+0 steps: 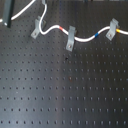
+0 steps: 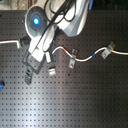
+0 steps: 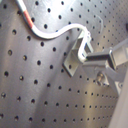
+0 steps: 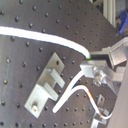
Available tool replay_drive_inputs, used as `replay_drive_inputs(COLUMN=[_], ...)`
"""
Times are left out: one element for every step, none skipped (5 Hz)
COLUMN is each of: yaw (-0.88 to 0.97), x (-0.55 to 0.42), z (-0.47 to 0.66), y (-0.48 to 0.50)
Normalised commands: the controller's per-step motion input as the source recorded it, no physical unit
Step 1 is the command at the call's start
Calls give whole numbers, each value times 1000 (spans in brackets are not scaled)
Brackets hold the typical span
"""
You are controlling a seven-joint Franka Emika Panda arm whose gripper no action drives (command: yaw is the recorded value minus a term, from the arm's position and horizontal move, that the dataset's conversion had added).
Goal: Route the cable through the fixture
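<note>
Cable (image 1: 82,39) already sits in two clips, with the third clip (image 1: 38,27) the one in hand.
From the first exterior view, the white cord runs from that view's right through the clip with the yellow band (image 1: 113,29) and the middle clip (image 1: 70,39), then rises over the third clip toward the upper left. The gripper (image 4: 95,64) holds the cord beside this clip, finger (image 4: 102,56) closed on it, as the second wrist view shows. I judge the next move must lower the cord into the clip's slot while keeping it taut. The second exterior view shows the arm (image 2: 52,25) above the black pegboard (image 2: 70,100); the first exterior view hardly shows it.
</note>
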Motion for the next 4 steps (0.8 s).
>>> replay_drive_inputs(yaw=[720,414,329,417], x=[-59,78,14,-96], z=[-213,-304,-384,-359], y=[-85,-334,-427,-392])
